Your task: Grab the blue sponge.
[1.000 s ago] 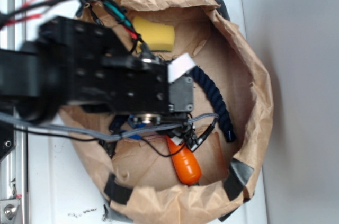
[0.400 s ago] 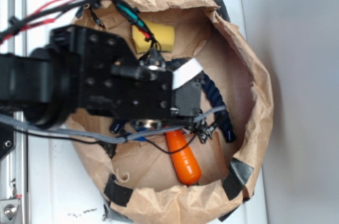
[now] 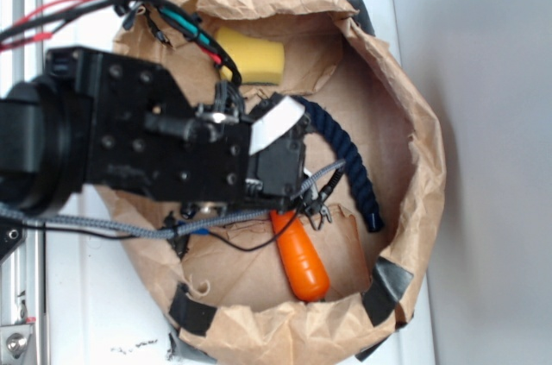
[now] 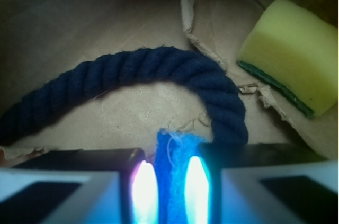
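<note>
The gripper (image 4: 170, 181) is clamped narrowly on the blue sponge (image 4: 170, 155), pinching its thin edge just beside the navy rope (image 4: 132, 75), so the grasp appears secured.

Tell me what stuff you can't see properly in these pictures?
- Blue sponge: the wrist view shows only a strip between the gripper fingers; glare and the frame's bottom edge hide the rest. In the exterior view the arm hides it almost completely.
- Navy rope: its left end runs off the wrist frame.
- Orange carrot toy: its top disappears under the arm and cables in the exterior view.
- Yellow sponge: partly covered by wires there.
</note>
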You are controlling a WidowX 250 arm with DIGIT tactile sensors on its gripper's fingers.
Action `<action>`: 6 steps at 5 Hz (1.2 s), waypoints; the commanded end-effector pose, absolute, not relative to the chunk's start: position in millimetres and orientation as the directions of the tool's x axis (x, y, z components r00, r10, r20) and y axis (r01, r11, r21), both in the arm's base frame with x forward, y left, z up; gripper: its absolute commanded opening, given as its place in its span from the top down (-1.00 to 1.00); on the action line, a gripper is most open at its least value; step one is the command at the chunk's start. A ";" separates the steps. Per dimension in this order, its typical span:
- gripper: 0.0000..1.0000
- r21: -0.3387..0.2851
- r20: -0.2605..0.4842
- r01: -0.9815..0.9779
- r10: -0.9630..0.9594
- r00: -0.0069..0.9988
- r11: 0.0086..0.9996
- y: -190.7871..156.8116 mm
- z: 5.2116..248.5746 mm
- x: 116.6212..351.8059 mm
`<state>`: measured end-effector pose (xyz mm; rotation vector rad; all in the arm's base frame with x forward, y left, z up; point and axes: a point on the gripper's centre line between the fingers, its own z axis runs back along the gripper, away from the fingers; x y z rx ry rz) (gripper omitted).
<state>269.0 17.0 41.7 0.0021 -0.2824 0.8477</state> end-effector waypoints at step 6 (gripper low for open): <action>-1.00 -0.050 0.240 -0.742 0.729 0.641 0.669 35.1 24.0 269.1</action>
